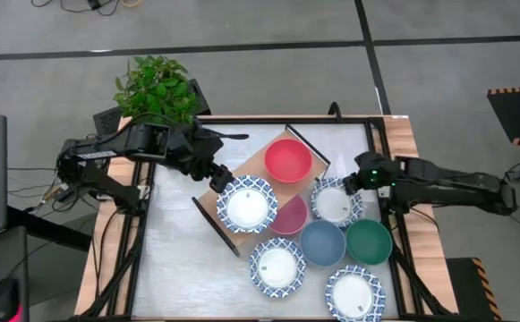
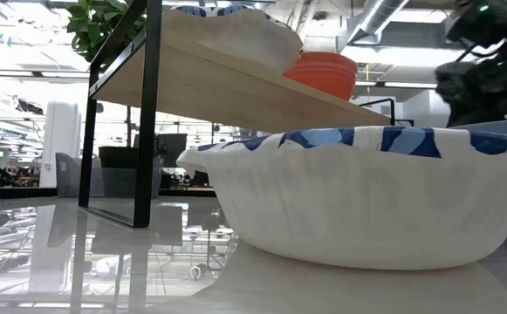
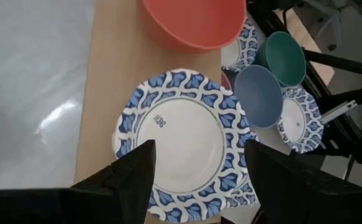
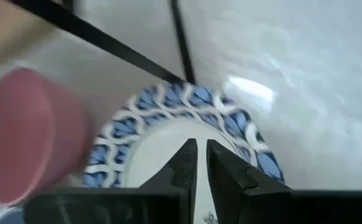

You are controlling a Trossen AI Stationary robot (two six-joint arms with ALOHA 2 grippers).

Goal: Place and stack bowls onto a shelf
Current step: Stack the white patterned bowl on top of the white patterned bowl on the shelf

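Up above, the left arm reached in from the table's left side, past the green plant point(image 1: 155, 85), toward the shelf point(image 1: 258, 159). The left gripper point(image 1: 217, 176) hung at the edge of a white bowl with a blue-patterned rim point(image 1: 247, 205) that sat on the shelf's wood board. Its two dark fingers point(image 3: 123, 180) were part open, at the rim of that bowl point(image 3: 184, 144), and they held nothing. A red bowl point(image 1: 288, 160) sat farther along the same board, just beside the patterned one. The right arm stretched in from the table's right side, and the right gripper point(image 1: 350, 182) was over another white bowl with a blue rim point(image 1: 335, 202) down on the table. Its fingers point(image 4: 182, 163) were pinched almost together, right at that bowl's point(image 4: 187, 127) inside, but I could not tell if they gripped its rim. A pink bowl point(image 1: 289, 215) lay partly under the shelf's edge. A blue bowl point(image 1: 322, 241) and a green bowl point(image 1: 368, 241) sat side by side near it. Two more patterned bowls point(image 1: 277, 266) rested on the white table point(image 1: 174, 259) closer to the front, one point(image 1: 354, 293) near the corner.
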